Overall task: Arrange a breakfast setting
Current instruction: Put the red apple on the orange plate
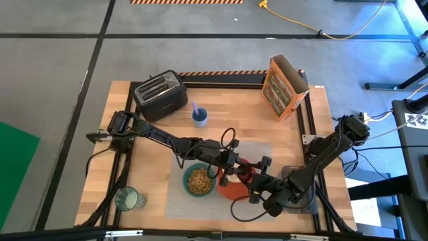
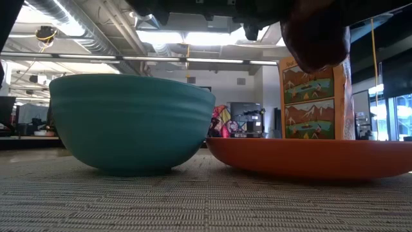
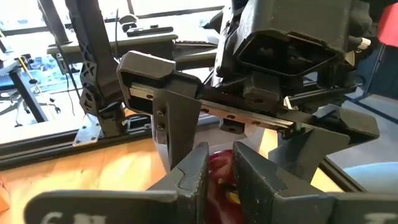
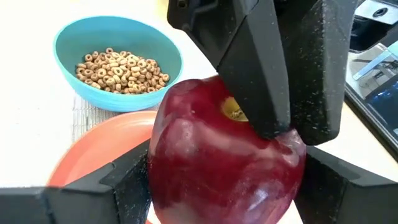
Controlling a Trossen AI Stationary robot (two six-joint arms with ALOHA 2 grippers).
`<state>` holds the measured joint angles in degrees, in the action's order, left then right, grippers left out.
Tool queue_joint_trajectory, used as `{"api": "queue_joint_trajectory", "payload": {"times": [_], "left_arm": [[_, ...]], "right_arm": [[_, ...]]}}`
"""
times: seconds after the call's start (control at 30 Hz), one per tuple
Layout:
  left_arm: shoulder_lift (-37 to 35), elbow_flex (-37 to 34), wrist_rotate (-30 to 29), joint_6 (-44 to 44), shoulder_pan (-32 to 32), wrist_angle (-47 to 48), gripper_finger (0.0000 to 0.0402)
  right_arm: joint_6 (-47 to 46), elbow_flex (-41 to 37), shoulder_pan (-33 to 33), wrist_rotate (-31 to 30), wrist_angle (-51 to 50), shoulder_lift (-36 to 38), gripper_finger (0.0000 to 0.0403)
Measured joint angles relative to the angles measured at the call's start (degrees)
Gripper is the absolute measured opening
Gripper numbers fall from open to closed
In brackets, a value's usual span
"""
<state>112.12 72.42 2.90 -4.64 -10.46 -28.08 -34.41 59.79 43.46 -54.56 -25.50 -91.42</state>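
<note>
A dark-red apple (image 4: 224,162) with a yellow sticker hangs over the orange-red plate (image 1: 231,192), which lies on the grey placemat (image 1: 261,150). The teal bowl (image 1: 199,181), filled with cereal rings, stands on the mat left of the plate. Both grippers meet at the apple: my left gripper (image 1: 235,167) comes from the left with its fingers nearly together, and my right gripper (image 1: 257,181) comes from the right with its fingers wide apart around the apple. The greenish glass (image 1: 127,199) stands at the near left corner. Toast does not show. My left gripper has its two fingertips (image 4: 267,121) close together on the apple's top (image 4: 249,134), beside the sticker, slanting down from the table's left. The fingers hide the exact place of contact. My right gripper has the apple between its two fingers, one on each flank (image 4: 155,180). It comes about level from the table's right. The apple is lifted clear of the plate (image 2: 309,158), as the low view shows.
A dark toaster (image 1: 159,94) stands at the far left, a small blue cup (image 1: 199,118) near it, and an orange cereal box (image 1: 284,87) at the far right. The bowl (image 2: 132,122) stands close beside the plate. Bare wood lies between the toaster and the mat.
</note>
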Motion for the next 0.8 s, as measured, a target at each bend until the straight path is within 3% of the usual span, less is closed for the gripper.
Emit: {"api": "queue_joint_trajectory", "payload": {"times": [0.27, 0.5, 0.8], "left_arm": [[-0.04, 0.01, 0.24, 0.0, 0.02, -0.03, 0.0058], [-0.04, 0.02, 3.98, 1.76, 0.04, -0.07, 0.0036], [-0.04, 0.0, 5.68, 4.65, -0.04, -0.34, 0.0061]], "right_arm": [[-1.31, 0.0, 0.07, -1.98, 0.11, 0.0, 0.0289], [-1.68, 0.0, 0.09, -2.69, 0.24, 0.0, 0.0289], [-1.65, 0.0, 0.11, -3.15, 0.2, 0.0, 0.0289]]}}
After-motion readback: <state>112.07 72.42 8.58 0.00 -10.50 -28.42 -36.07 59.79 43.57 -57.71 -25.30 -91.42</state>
